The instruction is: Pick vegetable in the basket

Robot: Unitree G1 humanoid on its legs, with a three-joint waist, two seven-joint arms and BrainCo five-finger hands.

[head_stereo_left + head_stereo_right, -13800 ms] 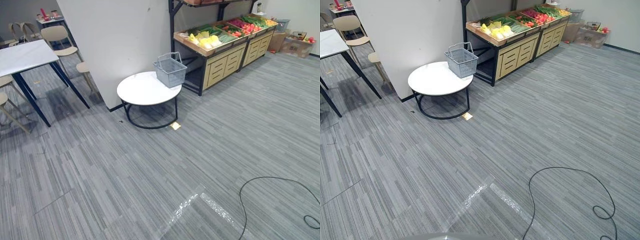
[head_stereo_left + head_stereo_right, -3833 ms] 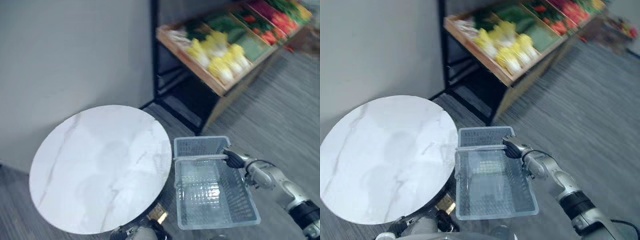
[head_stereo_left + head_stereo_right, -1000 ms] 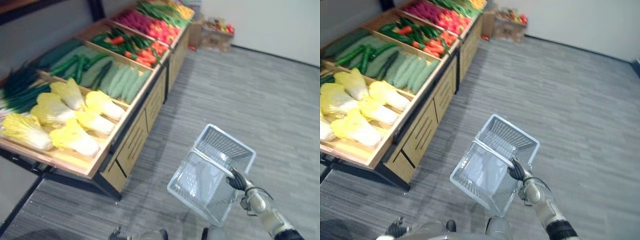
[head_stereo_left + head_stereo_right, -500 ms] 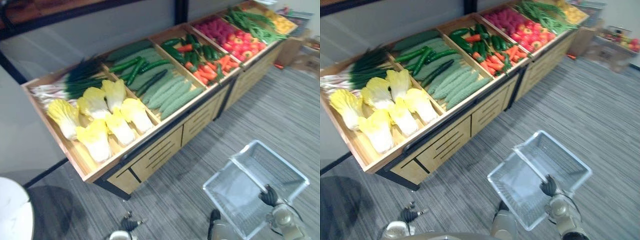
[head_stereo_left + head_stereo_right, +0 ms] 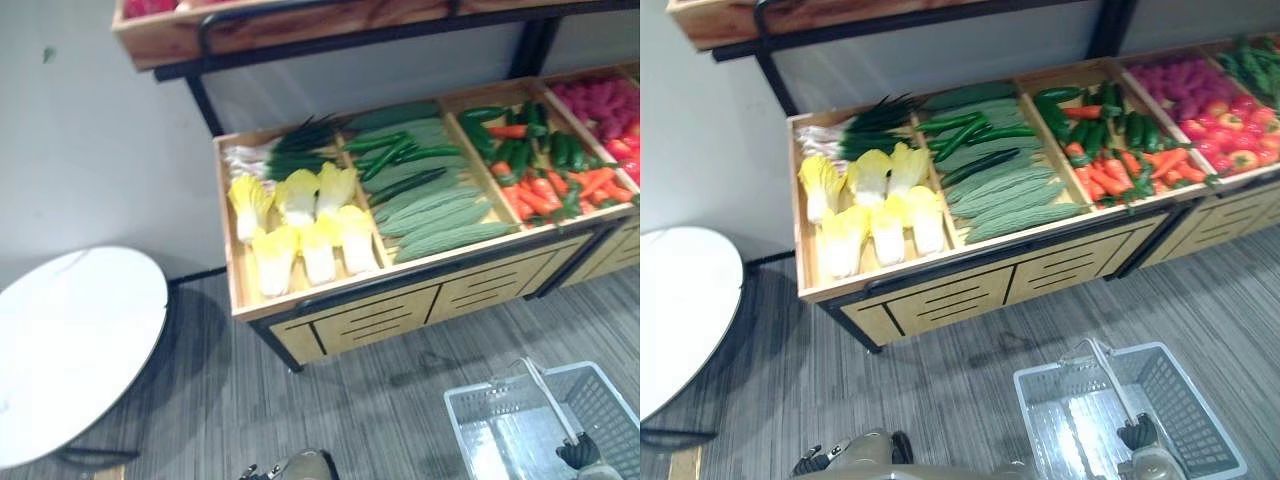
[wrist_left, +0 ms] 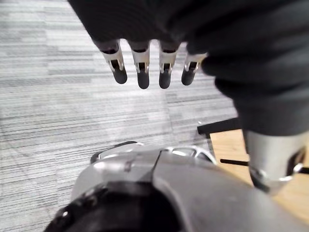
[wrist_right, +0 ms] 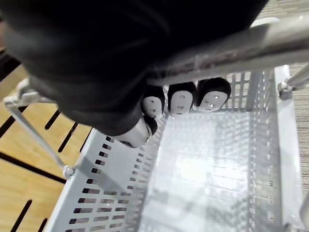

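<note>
"Where is the basket (image 5: 1188,412) sitting?"
"Low before the wooden stand (image 5: 340,322). The right hand (image 7: 181,99) is curling its fingers round the handle (image 5: 1108,383)."
"And the vegetables?"
"Cabbages (image 5: 300,235) and cucumbers (image 5: 395,152) are lying in the stand's trays. The left hand (image 6: 143,72) is hanging, fingers straight."

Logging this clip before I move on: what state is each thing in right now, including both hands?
Basket: empty, carried by its handle in front of the drawers.
Right hand: shut on the handle.
Left hand: open, fingers straight, holding nothing.
Drawers: shut.
Cabbages: lying in their wooden bin, none in the basket yet.
</note>
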